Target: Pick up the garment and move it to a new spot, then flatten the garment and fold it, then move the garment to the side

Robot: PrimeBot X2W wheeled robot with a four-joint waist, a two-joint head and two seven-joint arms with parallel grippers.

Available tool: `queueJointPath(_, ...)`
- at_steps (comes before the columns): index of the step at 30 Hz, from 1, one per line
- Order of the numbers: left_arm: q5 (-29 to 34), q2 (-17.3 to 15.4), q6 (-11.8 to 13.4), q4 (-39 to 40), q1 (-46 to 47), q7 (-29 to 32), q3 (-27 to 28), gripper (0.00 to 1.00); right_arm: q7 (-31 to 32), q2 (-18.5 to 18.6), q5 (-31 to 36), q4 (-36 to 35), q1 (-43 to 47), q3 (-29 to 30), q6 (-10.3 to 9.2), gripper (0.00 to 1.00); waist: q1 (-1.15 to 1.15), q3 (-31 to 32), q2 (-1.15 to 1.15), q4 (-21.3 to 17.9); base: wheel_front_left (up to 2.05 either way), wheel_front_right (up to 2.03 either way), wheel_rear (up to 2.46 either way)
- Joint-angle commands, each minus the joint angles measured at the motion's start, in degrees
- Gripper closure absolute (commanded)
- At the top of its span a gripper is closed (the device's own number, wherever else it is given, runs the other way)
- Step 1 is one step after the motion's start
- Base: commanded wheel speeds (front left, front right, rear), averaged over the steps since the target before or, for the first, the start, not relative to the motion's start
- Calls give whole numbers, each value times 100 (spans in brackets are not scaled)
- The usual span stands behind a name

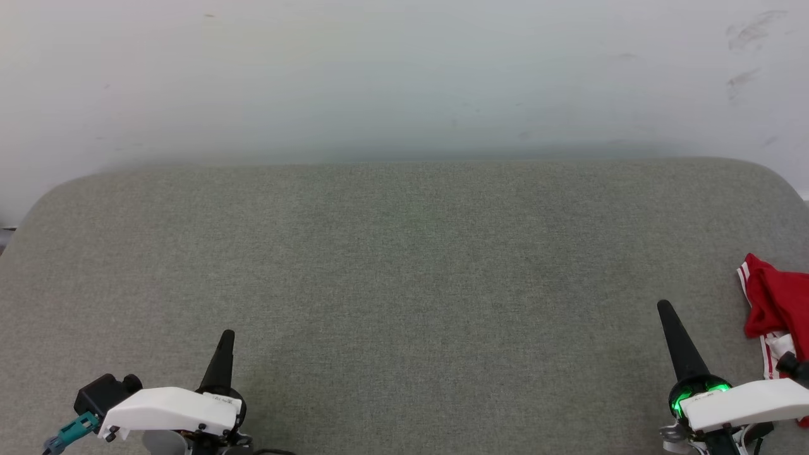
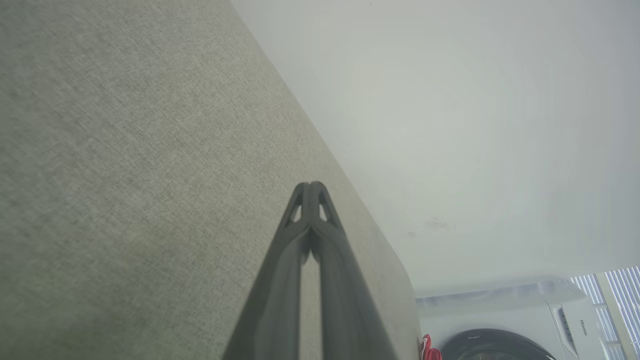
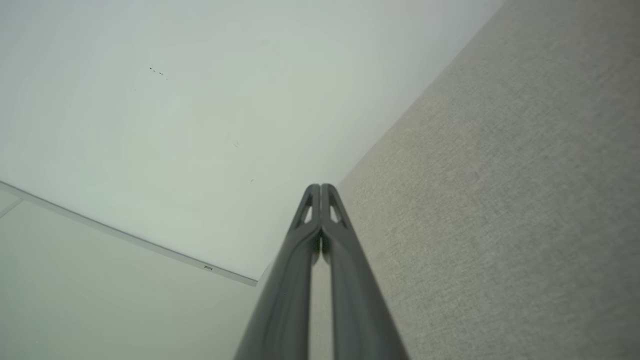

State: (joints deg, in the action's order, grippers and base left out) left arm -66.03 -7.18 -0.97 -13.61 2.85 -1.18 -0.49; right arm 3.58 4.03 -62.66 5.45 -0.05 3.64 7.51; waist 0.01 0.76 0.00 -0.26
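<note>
The garment (image 1: pixel 776 302) lies bunched at the right edge of the grey cloth-covered counter (image 1: pixel 404 265), toward the near right corner. It is red with white striped trim, and the picture's border cuts it off, so I can't say whether it is folded or merely heaped. What I see of it runs far-to-near along that edge.

It sits just to the right of my right gripper (image 1: pixel 664 306), whose jaws are pressed fully together and hold nothing, pointing toward the far edge. The pale right forearm (image 1: pixel 746 401) overlaps the cloth's near end. My left gripper (image 1: pixel 227 335) is well apart at the near left, jaws also closed and empty, so the right arm is much the nearer.

A heap off to one side fits either a jersey waiting to be fetched or one already put aside. The middle of the counter lies between the arms, a white wall (image 1: pixel 404 76) runs behind the far edge, and a washing machine (image 2: pixel 525 310) stands past the right end.
</note>
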Motion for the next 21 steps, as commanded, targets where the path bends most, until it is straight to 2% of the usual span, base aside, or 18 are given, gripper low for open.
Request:
queueJointPath(1,-236,11,-75,25,166,63,88,100,24,44,-294,30,-185,18,-1,100,0,-5,0,2,0,0,0)
queueJointPath(21,-1175,176,-313,-1,253,353,343,100,78,34,-1402,352,-367,56,-2,100,0,-34,0,10,0,0,0)
